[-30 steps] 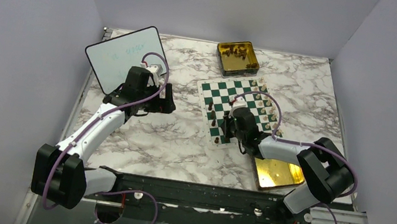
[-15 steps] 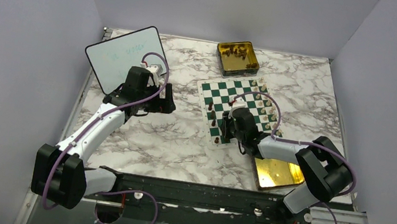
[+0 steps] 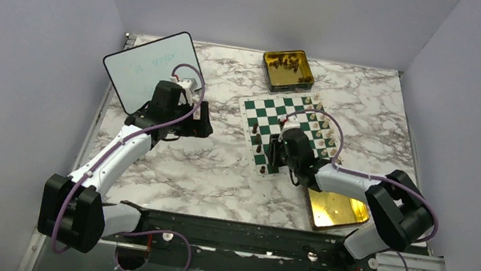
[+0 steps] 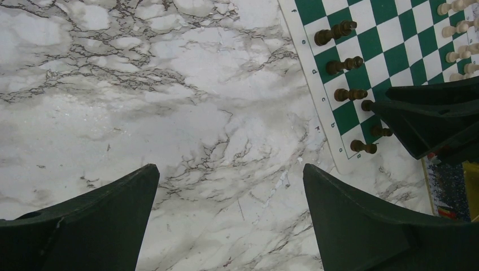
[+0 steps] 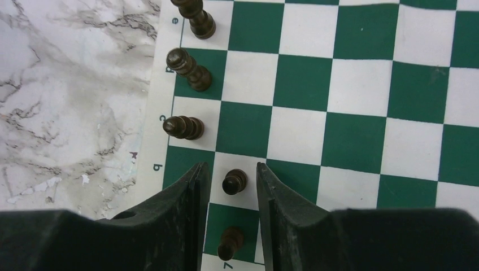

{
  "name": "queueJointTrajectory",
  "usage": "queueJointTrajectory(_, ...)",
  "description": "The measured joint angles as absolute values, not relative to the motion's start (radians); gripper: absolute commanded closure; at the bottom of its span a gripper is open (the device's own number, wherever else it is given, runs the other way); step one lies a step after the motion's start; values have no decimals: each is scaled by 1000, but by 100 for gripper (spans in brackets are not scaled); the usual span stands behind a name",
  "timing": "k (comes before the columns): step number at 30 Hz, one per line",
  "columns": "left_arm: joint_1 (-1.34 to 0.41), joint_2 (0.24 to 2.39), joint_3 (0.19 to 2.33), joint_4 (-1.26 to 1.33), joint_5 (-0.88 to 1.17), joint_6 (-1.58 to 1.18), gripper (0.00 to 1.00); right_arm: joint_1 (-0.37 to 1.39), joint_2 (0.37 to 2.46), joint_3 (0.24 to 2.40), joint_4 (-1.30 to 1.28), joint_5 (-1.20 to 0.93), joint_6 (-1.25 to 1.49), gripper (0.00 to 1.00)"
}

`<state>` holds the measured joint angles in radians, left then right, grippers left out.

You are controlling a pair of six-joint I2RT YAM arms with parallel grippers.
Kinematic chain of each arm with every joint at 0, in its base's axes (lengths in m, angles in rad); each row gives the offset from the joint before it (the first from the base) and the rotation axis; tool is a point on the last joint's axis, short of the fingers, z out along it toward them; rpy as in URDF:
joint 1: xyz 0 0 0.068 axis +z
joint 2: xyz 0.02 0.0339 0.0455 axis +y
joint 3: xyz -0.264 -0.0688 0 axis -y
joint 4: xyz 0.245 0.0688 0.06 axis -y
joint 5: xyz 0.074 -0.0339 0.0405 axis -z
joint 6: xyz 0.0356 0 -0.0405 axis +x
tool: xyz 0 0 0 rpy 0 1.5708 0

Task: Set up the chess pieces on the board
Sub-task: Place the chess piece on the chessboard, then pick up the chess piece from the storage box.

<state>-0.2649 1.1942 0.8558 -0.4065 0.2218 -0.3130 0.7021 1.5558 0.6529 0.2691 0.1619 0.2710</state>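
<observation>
The board (image 3: 276, 116) lies right of centre, with dark brown chess pieces (image 3: 255, 129) along its left edge and cream ones (image 3: 324, 131) along its right side. My right gripper (image 5: 230, 167) hangs low over the board's near-left corner. Its jaws are open. A dark pawn (image 5: 234, 181) stands on a white square between them with a gap on each side. Another dark pawn (image 5: 230, 243) stands just in front of it, and taller dark pieces (image 5: 189, 70) line the edge file. My left gripper (image 4: 230, 167) is wide open over bare marble, left of the board (image 4: 395, 34), holding nothing.
A gold tin (image 3: 288, 69) with loose dark pieces sits behind the board. A gold lid (image 3: 336, 211) lies near the right arm's base. A white whiteboard (image 3: 150, 68) rests at the back left. Grey walls enclose the marble table (image 3: 218, 168).
The right gripper's jaws have parted and let go of the dark pawn, which now stands free between them. The left arm has not moved.
</observation>
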Motion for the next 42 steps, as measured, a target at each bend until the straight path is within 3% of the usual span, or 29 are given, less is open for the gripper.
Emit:
queueJointTrajectory(9,-265,1194,854,-406,231,-314,1,704,1480,729,203,181,294,42)
queueJointTrajectory(20,-265,1185,850,-407,238,-313,1,657,1512,1039,118,224,244,43)
queueJointTrajectory(31,-265,1148,848,-407,237,-313,1,514,1932,1489,-13,226,137,53)
queueJointTrajectory(42,-265,1147,841,-407,237,-313,1,405,2371,2119,-171,213,21,54)
